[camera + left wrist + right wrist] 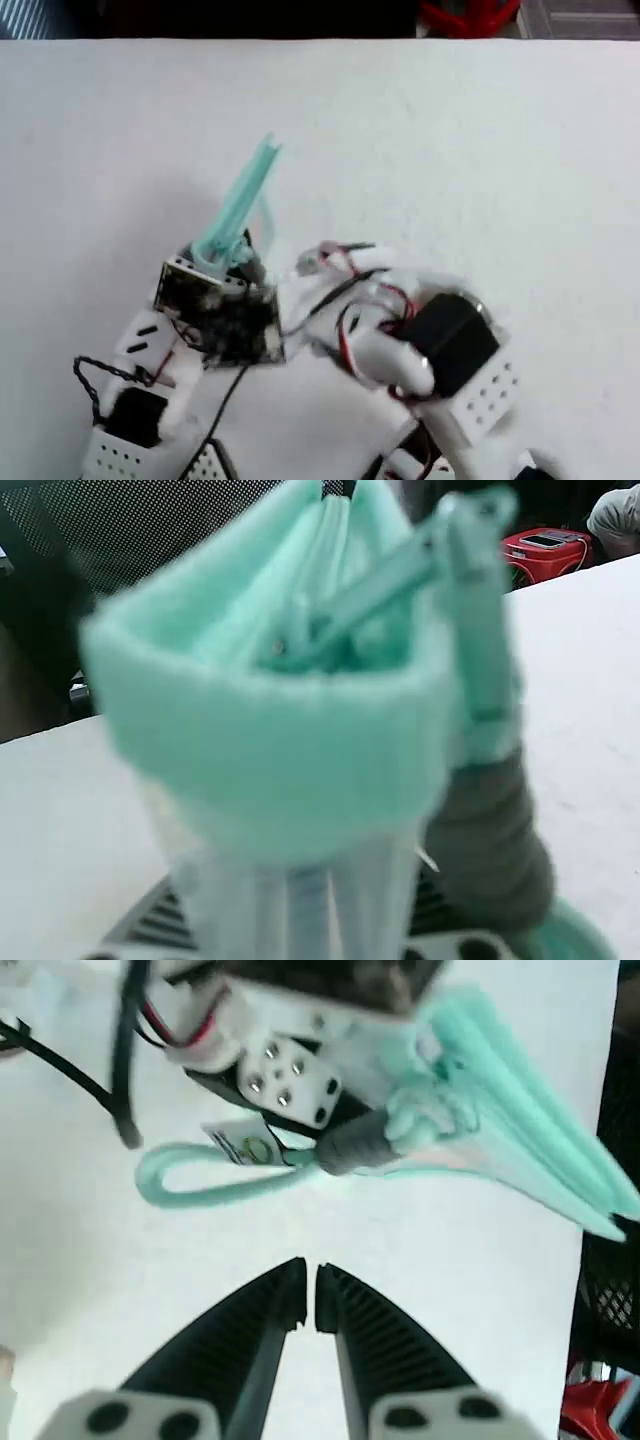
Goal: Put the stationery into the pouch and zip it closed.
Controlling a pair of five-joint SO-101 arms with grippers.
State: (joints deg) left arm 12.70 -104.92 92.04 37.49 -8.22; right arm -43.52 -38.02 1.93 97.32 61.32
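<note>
The left gripper (222, 262) pinches the green pouch (243, 190) to hold it steady. The right gripper (310, 1295) sits near, closed and empty.

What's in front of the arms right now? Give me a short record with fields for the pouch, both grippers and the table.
pouch: mint green, held tilted by the left gripper
pouch mouth: looks open, too blurred to be sure
strap: loop at the pouch's gripped end
left gripper: shut on pouch
right gripper: shut, holding nothing, apart from pouch
table: white
</note>
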